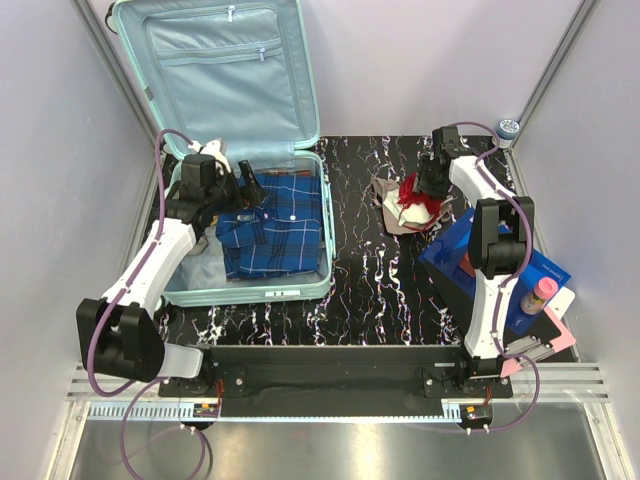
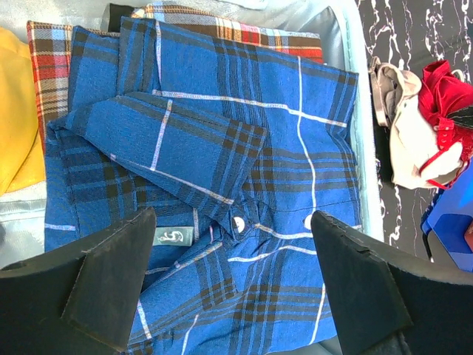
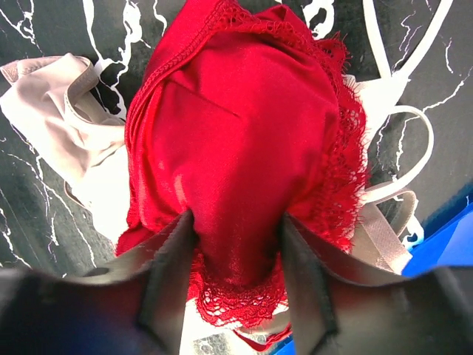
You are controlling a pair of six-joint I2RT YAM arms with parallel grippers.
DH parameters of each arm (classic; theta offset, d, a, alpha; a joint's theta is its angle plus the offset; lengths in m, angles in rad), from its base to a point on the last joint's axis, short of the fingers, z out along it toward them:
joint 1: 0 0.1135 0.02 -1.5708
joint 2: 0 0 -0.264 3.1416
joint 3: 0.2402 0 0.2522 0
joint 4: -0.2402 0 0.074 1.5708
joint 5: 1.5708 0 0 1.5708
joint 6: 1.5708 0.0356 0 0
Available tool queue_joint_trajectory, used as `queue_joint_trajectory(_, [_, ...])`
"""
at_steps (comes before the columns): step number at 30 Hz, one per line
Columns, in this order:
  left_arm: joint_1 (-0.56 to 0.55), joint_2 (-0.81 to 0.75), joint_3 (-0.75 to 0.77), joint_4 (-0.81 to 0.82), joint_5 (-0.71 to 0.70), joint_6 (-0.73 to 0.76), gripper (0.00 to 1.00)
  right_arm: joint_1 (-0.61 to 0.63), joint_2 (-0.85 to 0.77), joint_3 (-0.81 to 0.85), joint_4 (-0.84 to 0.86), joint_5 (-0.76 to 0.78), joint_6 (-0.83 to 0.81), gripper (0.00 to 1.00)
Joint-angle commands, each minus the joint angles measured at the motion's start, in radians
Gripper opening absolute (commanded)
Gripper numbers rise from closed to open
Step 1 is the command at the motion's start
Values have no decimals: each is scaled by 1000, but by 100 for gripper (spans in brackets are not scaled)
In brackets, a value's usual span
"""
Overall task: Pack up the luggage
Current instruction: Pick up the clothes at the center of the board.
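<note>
From above, the luggage [image 1: 255, 291] lies open on the left of the table [image 1: 370, 290], long axis running left to right and lid propped at the far end. It sits well to the left of the right gripper [image 1: 426, 190], which is down on a red garment [image 1: 432, 208]. The left wrist view shows the left gripper [image 2: 233, 214], the nearer one, over a blue plaid shirt [image 2: 222, 126] inside the luggage, jaws spread wide and empty. The right wrist view shows the right jaws half closed, pinching the lace-edged red garment between them, so the carry likely goes leftward.
</note>
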Motion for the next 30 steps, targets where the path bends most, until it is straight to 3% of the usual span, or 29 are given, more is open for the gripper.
queue_joint_trajectory(1, [-10, -23, -3, 62, -15, 6, 90, 6, -38, 18, -13, 39, -8, 49])
queue_joint_trajectory(6, [-16, -19, -6, 65, -15, 5, 90, 7, -82, 25, -18, 58, -7, 48])
queue_joint_trajectory(9, [-21, -18, -7, 68, -14, 3, 90, 6, -99, 31, -19, 64, -7, 42])
queue_joint_trajectory(13, [-30, -15, -6, 74, -15, 3, 90, 7, -104, 34, -24, 64, -10, 32])
queue_joint_trajectory(19, [-41, -13, -6, 77, -17, 2, 90, 4, -127, 22, -32, 52, -7, 8])
queue_joint_trajectory(24, [-62, -6, 6, 85, -11, -4, 90, 7, -176, 11, -35, 9, -2, 2])
queue_joint_trajectory(30, [-125, 33, 59, 101, -4, -17, 90, 6, -279, 1, -38, 3, 2, 1])
